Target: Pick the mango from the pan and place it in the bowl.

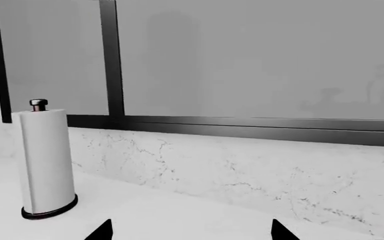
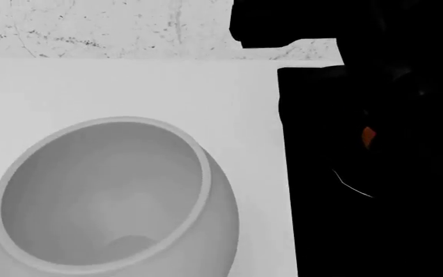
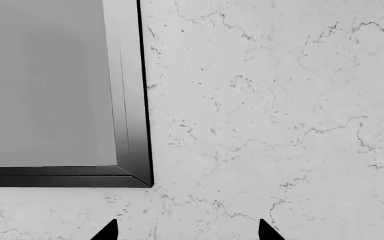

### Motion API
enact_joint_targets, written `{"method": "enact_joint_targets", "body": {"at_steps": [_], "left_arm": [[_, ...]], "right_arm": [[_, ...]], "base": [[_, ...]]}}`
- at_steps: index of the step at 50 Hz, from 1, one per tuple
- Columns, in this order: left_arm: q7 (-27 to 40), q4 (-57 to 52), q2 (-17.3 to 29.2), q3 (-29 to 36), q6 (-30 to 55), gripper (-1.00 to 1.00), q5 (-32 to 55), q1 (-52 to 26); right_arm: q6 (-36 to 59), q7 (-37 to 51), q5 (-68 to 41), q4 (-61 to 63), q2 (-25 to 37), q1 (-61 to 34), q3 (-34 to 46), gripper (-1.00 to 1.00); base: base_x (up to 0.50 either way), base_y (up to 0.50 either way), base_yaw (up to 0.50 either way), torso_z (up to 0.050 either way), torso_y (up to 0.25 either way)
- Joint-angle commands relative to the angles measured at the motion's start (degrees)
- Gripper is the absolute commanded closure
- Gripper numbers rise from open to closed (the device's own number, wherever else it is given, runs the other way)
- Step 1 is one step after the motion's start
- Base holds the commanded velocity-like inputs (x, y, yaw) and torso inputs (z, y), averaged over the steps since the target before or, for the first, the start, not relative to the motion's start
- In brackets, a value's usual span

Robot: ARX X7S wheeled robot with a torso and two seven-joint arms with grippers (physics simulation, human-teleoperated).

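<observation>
**Mango in the dark pan, both grippers empty**

Mango [image 2: 368, 137] shows in your head view as a small orange-red spot at mid right, inside the black area where the pan [image 2: 352, 186] is marked only by a thin pale rim gleam. The bowl [image 2: 106, 202] fills the lower left on the white counter [image 2: 229, 92].

Your left wrist view shows the left gripper [image 1: 190, 231] as two dark fingertips set wide apart, holding nothing, with a paper towel roll [image 1: 45, 160] upright at left.

Your right wrist view shows the right gripper [image 3: 188, 231] likewise spread and empty, facing a marble wall [image 3: 279, 110] and a dark window frame [image 3: 133, 100].
</observation>
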State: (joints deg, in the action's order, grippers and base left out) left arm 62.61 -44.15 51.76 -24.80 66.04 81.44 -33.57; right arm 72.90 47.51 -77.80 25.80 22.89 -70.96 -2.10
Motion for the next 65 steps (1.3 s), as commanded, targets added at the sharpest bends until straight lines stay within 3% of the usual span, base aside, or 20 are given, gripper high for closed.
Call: {"method": "enact_joint_targets", "body": {"at_steps": [1, 10, 24, 39, 47, 55, 65], "left_arm": [[-0.1, -2.2, 0.0, -10.3, -0.7, -1.0, 0.0, 10.1], [-3.4, -1.4, -1.7, -6.8, -2.3, -1.0, -5.3, 9.9], [-4.0, -1.1, -1.5, -6.2, -2.9, -1.0, -6.4, 10.0], [-3.4, -0.9, -1.7, -3.8, -3.4, -1.0, -6.7, 8.7], [-2.9, -0.7, -1.5, -3.6, -3.4, -1.0, -6.4, 8.5], [-3.9, -0.4, -2.3, -2.7, -4.2, -1.0, -8.1, 9.0], [-4.4, -0.5, -2.7, -3.0, -4.8, -1.0, -9.3, 10.6]], "right_arm": [[2.9, 2.7, -3.5, -4.0, 1.0, -0.6, 0.7, -1.0], [11.3, 17.9, -15.8, -15.3, 3.7, -8.3, 3.5, -1.0], [15.6, 22.4, -23.0, -36.7, 7.9, -17.9, 13.4, -1.0], [15.3, 10.8, -18.3, -47.7, 10.5, -25.9, 28.4, -1.0], [16.3, 0.5, -11.7, -50.6, 11.0, -29.2, 37.4, -1.0], [15.2, -2.7, -9.6, -52.5, 11.8, -31.4, 42.7, -1.0], [12.3, -13.1, -3.1, -56.6, 10.9, -32.8, 49.6, -1.0]], "base": [[0.0, 0.0, 0.0, 0.0, 0.0], [0.0, 0.0, 0.0, 0.0, 0.0], [0.0, 0.0, 0.0, 0.0, 0.0], [0.0, 0.0, 0.0, 0.0, 0.0], [0.0, 0.0, 0.0, 0.0, 0.0], [0.0, 0.0, 0.0, 0.0, 0.0], [0.0, 0.0, 0.0, 0.0, 0.0]]}}
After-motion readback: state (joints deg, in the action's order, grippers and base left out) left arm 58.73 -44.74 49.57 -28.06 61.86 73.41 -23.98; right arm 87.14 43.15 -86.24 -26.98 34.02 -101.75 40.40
